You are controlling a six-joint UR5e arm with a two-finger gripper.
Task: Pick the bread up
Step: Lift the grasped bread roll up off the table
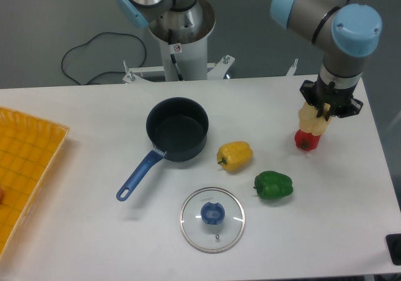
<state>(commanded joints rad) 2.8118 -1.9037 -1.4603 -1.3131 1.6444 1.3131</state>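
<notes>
Near the right edge of the table point(75, 231), the gripper point(321, 112) has its jaws clamped on the bread point(313, 119), held clear of the surface directly above a red pepper point(306, 141). Maintain grip pressure and raise vertically, avoiding contact with the pepper.

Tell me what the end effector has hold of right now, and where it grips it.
The end effector holds the bread, gripped at its top, lifted above the table.
</notes>
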